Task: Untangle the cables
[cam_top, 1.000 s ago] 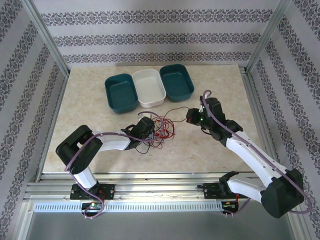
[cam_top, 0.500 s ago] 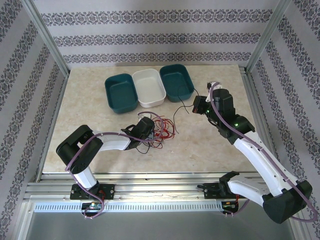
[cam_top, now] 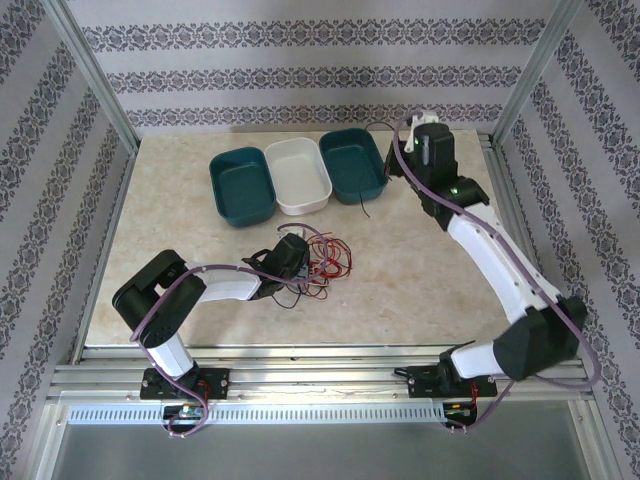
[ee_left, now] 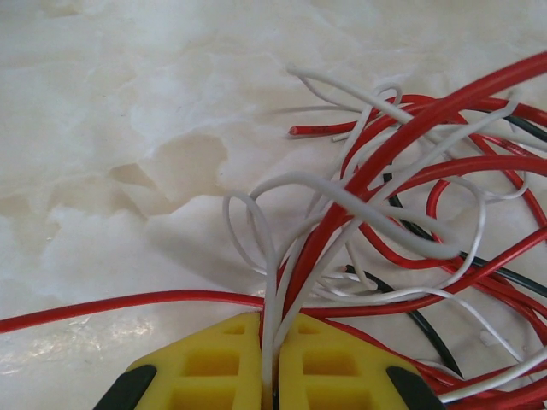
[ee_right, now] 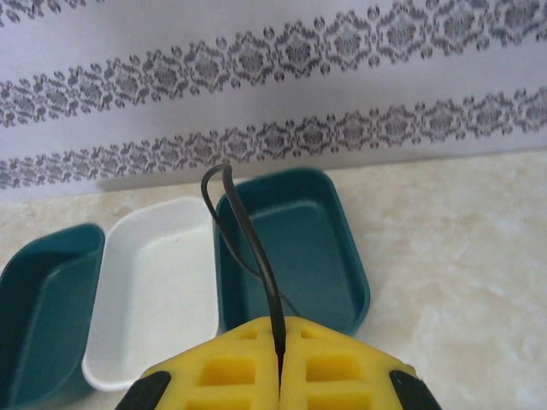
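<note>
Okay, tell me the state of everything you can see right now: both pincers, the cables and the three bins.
Left pincer: shut on white strands of the cable tangle.
Right pincer: shut on the black cable.
Cable tangle: knotted; red, white and black mixed.
Black cable: apart from the tangle, dangling from the right pincer.
Left teal bin: empty.
White bin: empty.
Right teal bin: empty.

two teal bins (cam_top: 243,190), one white bin (cam_top: 298,178), two arms (cam_top: 220,288), one cable tangle (cam_top: 320,262) and one lone black cable (ee_right: 257,249).
</note>
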### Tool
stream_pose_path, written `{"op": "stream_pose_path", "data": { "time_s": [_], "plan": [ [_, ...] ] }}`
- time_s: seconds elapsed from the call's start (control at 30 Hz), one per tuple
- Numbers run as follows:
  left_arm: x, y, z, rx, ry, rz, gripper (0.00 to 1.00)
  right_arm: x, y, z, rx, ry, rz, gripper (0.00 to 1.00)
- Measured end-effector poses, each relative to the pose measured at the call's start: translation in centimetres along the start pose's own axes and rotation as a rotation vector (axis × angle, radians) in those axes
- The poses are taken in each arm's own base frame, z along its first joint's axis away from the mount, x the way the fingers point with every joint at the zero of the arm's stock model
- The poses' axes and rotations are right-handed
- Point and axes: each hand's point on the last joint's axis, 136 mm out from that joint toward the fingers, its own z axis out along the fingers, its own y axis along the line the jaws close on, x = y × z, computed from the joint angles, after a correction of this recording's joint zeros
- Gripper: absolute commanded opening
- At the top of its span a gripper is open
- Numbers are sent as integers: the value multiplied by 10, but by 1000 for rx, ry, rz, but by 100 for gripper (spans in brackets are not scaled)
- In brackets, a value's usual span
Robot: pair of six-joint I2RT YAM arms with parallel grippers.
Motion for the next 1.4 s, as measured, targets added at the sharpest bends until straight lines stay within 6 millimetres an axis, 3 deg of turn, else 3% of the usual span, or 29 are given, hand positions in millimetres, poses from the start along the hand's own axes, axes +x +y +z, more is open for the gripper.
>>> {"op": "stream_pose_path", "data": {
  "time_s": [0.2,0.63,1.0,1.4],
  "plan": [
    [0,-5,0,27,4,-2,5,-13,-11,54,45,-10,-21,0],
    [1,-10,1,56,9,-4,5,36,-21,176,74,112,-62,0],
    [2,-10,2,53,13,-4,5,84,-24,225,50,230,-37,0],
    [5,-9,5,50,18,-2,5,138,-47,250,67,389,84,0]
  ]
}}
